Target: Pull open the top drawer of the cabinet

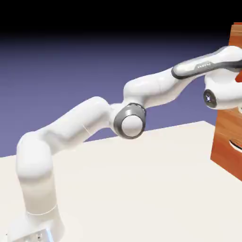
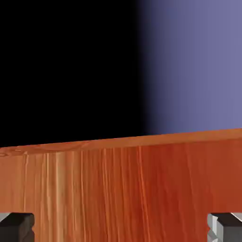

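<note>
Ext. view, near to far: white arm (image 1: 151, 90) rises from its base (image 1: 38, 227) at lower L, on the pale table (image 1: 127, 189), bends at a grey-ringed joint (image 1: 130, 122) mid-pic, then reaches up to the R edge, where its last part is cut off by the frame. Cabinet (image 1: 224, 142), reddish-brown wood grain, stands at the R edge, partly behind the arm's end & cut off by the frame; curved handle (image 1: 236, 145) shows on its lower part. Top drawer: upper part of cab., mostly hidden by arm or out of frame, so its exact state can't be told here. Hand view: gripper (image 2: 121, 228) spread wide, fingertips (image 2: 18, 228) at bottom L & R corners, nothing pinched btwn them. Wood panel w/ a paler top edge (image 2: 142, 141) fills the lower part, edge slightly tilted; black & blue-violet backdrop (image 2: 198, 61) above.
</note>
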You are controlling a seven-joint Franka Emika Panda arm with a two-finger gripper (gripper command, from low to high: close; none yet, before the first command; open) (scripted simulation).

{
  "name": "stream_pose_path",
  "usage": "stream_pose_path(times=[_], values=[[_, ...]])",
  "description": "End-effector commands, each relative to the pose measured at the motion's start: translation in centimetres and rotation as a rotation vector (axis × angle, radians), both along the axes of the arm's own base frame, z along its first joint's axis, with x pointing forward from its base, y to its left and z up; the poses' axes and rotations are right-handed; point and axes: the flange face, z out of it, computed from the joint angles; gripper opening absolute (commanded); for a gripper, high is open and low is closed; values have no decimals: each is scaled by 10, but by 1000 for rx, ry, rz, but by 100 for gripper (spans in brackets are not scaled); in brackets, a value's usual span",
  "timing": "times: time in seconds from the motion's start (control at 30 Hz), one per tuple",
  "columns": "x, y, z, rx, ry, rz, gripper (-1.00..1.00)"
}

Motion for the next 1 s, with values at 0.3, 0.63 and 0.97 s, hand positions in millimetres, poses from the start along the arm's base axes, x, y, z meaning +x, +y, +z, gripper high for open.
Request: stream_pose_path(times=[0.3, 0.63, 0.97], values=[[0, -23, 16, -12, -52, 2, 0], [5, -7, 40, -36, -65, 63, 0], [17, 48, 56, -59, -21, 147, 0]])
